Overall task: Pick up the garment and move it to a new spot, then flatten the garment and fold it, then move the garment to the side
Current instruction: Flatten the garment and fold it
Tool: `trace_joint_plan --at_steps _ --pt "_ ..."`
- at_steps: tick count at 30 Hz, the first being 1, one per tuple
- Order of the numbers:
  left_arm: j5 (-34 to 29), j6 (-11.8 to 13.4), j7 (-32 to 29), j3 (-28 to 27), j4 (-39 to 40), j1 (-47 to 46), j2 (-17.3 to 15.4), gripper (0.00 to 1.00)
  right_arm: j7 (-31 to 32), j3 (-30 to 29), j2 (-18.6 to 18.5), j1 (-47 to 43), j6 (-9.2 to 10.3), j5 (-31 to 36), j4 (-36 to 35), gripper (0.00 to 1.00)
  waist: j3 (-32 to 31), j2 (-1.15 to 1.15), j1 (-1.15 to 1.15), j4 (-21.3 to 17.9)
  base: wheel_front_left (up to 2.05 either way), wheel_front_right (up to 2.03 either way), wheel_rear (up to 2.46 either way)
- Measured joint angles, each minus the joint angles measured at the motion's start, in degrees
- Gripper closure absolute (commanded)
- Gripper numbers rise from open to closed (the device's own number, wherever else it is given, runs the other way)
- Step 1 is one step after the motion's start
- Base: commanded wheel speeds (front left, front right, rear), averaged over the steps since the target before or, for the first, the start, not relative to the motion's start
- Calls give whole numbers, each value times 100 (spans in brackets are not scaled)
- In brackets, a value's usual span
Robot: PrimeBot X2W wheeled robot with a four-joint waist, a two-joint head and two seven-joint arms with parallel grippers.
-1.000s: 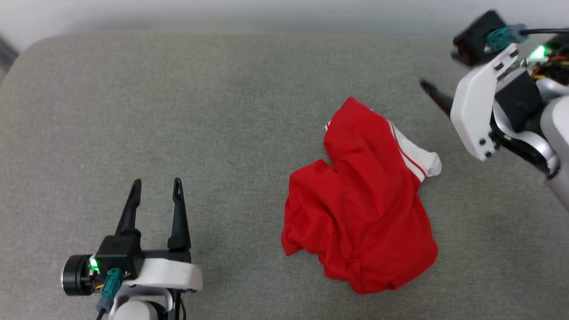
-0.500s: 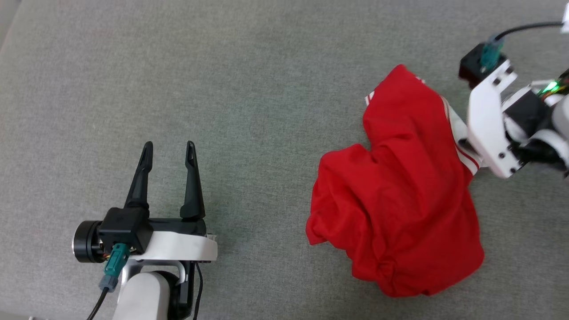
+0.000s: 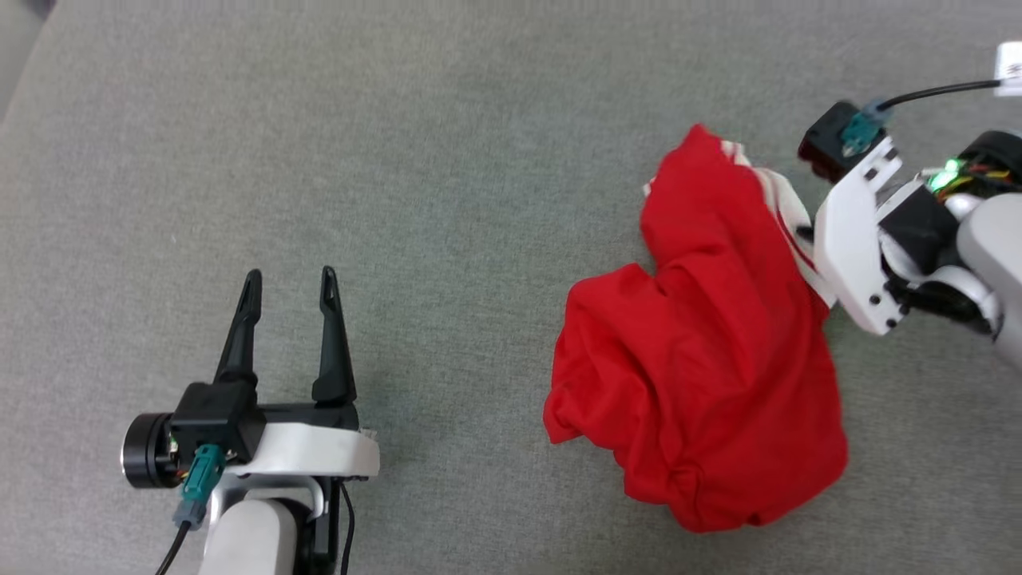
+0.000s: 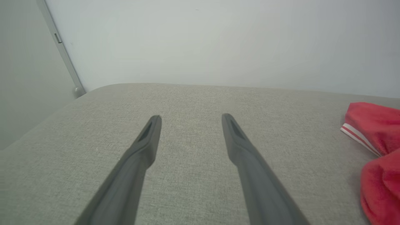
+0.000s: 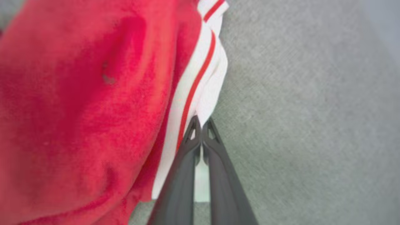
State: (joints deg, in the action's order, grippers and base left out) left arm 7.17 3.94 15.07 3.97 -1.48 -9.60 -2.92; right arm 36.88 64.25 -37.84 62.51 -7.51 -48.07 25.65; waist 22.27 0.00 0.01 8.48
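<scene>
Clamping garment (image 3: 703, 335) sleeve, right gripper (image 5: 201, 123) half hidden by its mount; left gripper (image 3: 287, 275) agape

Right wrist view: the garment (image 5: 78, 109) — blurred, cut off left and top.

The right pincer (image 5: 201, 124), wide open and apart from the T-shirt (image 3: 703, 359) a second ago, now clamps its white sleeve (image 5: 204, 81), which bunches up against the red cloth.
</scene>
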Motion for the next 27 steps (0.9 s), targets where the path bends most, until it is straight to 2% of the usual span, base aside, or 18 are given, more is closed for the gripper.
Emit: trace_joint_plan --at_steps 3,9,13,17,22,27 --pt "-31 -12 0 -68 -10 120 0 0 -538 3 -242 126 0 -13 -240 100 -229 0 -1 -84 0 0 0" --pt "-65 2 0 -192 -4 460 0 0 -1237 66 -1057 -43 -1 4 -1090 100 -690 0 0 -326 0 0 0" --pt "-90 13 0 -278 13 663 0 0 -1415 -93 -1696 -730 -1 -71 -1525 100 -936 0 -1 -548 0 0 0" --pt "-93 11 0 -314 32 822 0 0 -1556 -503 -2150 -1750 -1 -243 -1626 100 -1139 0 -1 -756 0 0 0" --pt "-104 4 0 -338 29 911 2 0 -1777 -860 -2308 -3218 -1 -460 -1378 100 -1297 0 -1 -915 0 0 0" --pt "-138 -26 0 -358 0 926 1 0 -1890 -1139 -1953 -4423 0 -590 -855 100 -1345 0 -1 -958 0 0 0"
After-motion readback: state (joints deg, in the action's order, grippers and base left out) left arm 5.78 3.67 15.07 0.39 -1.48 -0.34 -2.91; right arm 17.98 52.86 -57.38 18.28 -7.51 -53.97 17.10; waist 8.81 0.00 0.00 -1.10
